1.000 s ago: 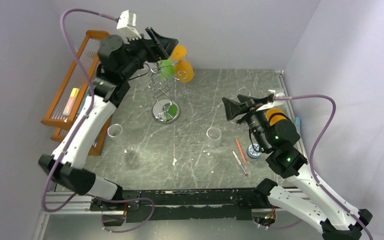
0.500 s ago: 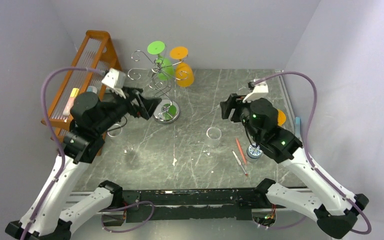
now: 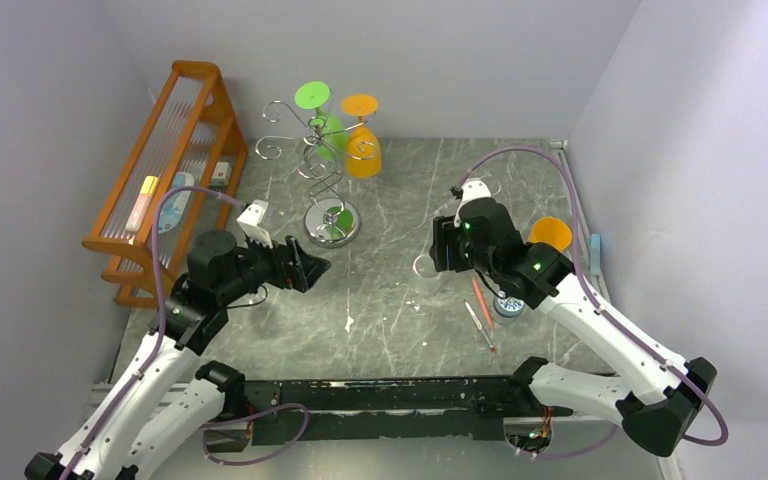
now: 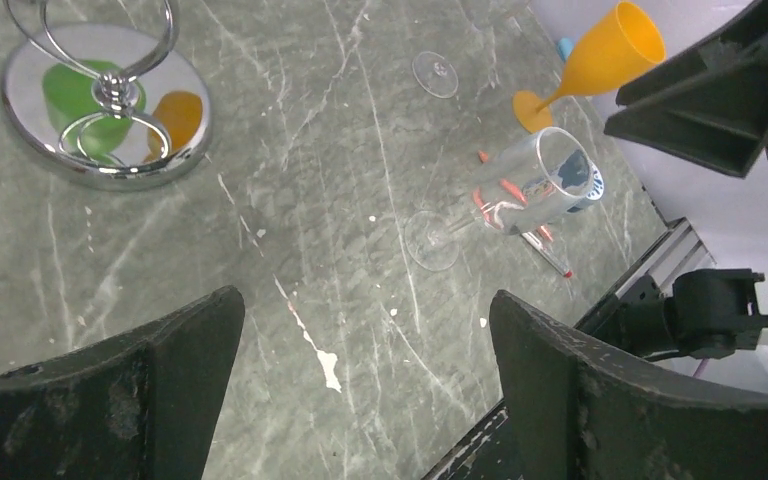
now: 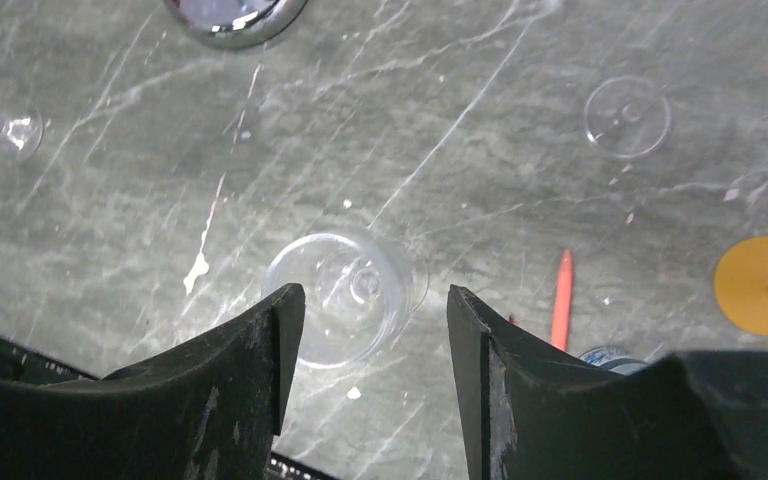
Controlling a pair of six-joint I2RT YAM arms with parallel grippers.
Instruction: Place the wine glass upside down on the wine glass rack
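The silver wire wine glass rack stands at the back on its round mirrored base, which also shows in the left wrist view. A green glass and an orange glass hang upside down on it. A clear wine glass stands upright on the table; it also shows in the left wrist view. My right gripper is open just above it, its rim below the fingers. My left gripper is open and empty, over bare table near the rack base.
An orange wooden slatted rack stands at the left. An upright orange glass is at the right, and another clear glass behind. Pens and a small round blue-and-white thing lie near the right arm. A small clear glass stands at the left.
My left gripper left the green glass hanging on the rack and drew back down to the near left, empty. My right gripper came down over the clear glass.
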